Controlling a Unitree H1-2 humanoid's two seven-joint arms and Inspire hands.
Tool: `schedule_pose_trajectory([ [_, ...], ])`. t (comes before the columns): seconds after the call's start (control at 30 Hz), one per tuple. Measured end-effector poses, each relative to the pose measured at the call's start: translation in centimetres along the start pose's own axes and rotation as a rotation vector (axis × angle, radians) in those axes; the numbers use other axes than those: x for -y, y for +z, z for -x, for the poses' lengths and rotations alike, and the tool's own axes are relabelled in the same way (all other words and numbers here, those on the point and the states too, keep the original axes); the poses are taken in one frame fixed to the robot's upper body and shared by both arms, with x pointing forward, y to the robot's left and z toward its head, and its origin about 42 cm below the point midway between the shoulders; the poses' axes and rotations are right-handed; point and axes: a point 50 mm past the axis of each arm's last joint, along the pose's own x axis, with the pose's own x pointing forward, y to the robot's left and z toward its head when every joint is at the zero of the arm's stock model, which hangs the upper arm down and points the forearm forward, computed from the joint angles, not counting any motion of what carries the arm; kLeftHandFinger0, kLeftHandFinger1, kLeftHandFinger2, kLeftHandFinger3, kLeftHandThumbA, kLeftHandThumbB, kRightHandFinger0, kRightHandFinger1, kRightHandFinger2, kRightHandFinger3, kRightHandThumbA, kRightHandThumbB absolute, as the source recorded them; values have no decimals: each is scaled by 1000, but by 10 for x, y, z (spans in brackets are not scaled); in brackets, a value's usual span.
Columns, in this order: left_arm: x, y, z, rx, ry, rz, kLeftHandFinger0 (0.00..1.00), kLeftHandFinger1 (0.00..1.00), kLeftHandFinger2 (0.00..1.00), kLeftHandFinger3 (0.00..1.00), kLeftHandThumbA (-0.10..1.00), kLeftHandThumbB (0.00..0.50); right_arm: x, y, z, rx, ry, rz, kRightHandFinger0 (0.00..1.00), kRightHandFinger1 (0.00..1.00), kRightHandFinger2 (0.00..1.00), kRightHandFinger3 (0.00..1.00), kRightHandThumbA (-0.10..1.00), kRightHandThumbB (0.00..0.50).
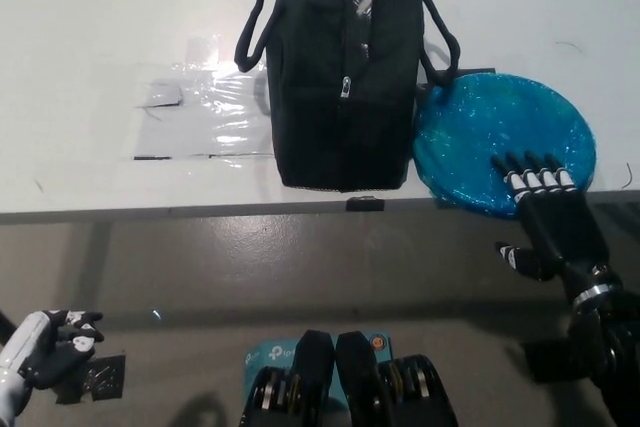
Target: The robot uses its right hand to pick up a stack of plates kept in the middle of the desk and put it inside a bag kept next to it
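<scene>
The stack of blue plates (500, 137) lies on the white desk (120, 17) at the right, touching the right side of the black bag (345, 67). The bag stands upright with its top open and its handles hanging to both sides. My black right hand (545, 217) is at the plates' near edge, with its fingertips (530, 179) resting on top of the rim and its thumb below the desk edge. Its fingers are spread and hold nothing. My white left hand (50, 347) rests low at the bottom left, fingers curled.
A sheet of clear plastic film (205, 117) is taped on the desk left of the bag. The desk's front edge (200, 212) runs across the picture's middle, with grey floor below it.
</scene>
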Motion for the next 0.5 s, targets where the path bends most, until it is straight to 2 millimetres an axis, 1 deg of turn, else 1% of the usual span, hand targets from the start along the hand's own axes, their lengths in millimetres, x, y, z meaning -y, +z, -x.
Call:
schedule_pose_trajectory([
  [0.03,-1,0,0,1,0,-4,557,608,724,702,-100,53,-2,0,-1,-2,-2,18,1000,1000,1000,1000,402,308],
  [0.07,-2,1,0,1,1,-6,547,598,709,699,-100,51,-4,0,-2,-2,-9,38,1000,1000,1000,1000,300,147],
  [0.1,-2,1,0,1,2,-9,545,597,708,698,-100,52,-7,0,-4,-1,-16,67,1000,1000,1000,1000,293,135],
  [0.13,-2,1,0,2,2,-11,544,598,707,702,-100,58,-10,-1,-5,2,-28,91,1000,1000,1000,1000,95,52],
  [0.17,-2,1,0,2,1,-12,550,601,709,708,-100,65,-11,-1,-6,5,-39,106,535,477,532,1000,-87,2],
  [0.2,-2,1,0,2,1,-13,560,609,717,719,-100,64,-12,-2,-7,15,-51,113,301,225,295,1000,-99,0],
  [0.23,-2,1,0,1,0,-15,564,611,720,724,-100,65,-12,-2,-8,26,-66,119,193,156,216,986,-100,0],
  [0.27,-3,1,0,1,-1,-18,566,612,721,725,-100,65,-10,-2,-10,39,-89,124,190,150,201,953,-100,0],
  [0.3,-3,1,0,0,-1,-21,560,598,716,718,-100,71,-7,-3,-12,49,-108,130,8,6,96,428,-100,113],
  [0.33,-3,1,0,0,-1,-24,560,596,718,720,-100,71,-6,-4,-13,58,-116,138,0,0,82,276,-100,104],
  [0.37,-3,1,-1,0,-3,-36,562,595,720,720,-100,72,-5,-7,-14,85,-132,167,0,0,33,288,-65,131],
  [0.4,-4,2,-1,-1,-3,-43,566,596,722,720,-100,72,-4,-8,-14,101,-140,185,0,0,22,299,-44,140],
  [0.43,-5,2,-1,-2,-3,-48,569,596,720,711,-100,75,-4,-10,-13,113,-147,199,0,0,4,295,-47,134],
  [0.47,-5,2,0,-2,-3,-53,581,602,724,714,-100,73,-4,-11,-12,124,-156,211,0,0,0,269,-92,87],
  [0.5,-6,2,0,-2,-3,-54,587,597,715,717,-100,78,-4,-11,-12,129,-159,214,0,0,0,229,-100,60],
])
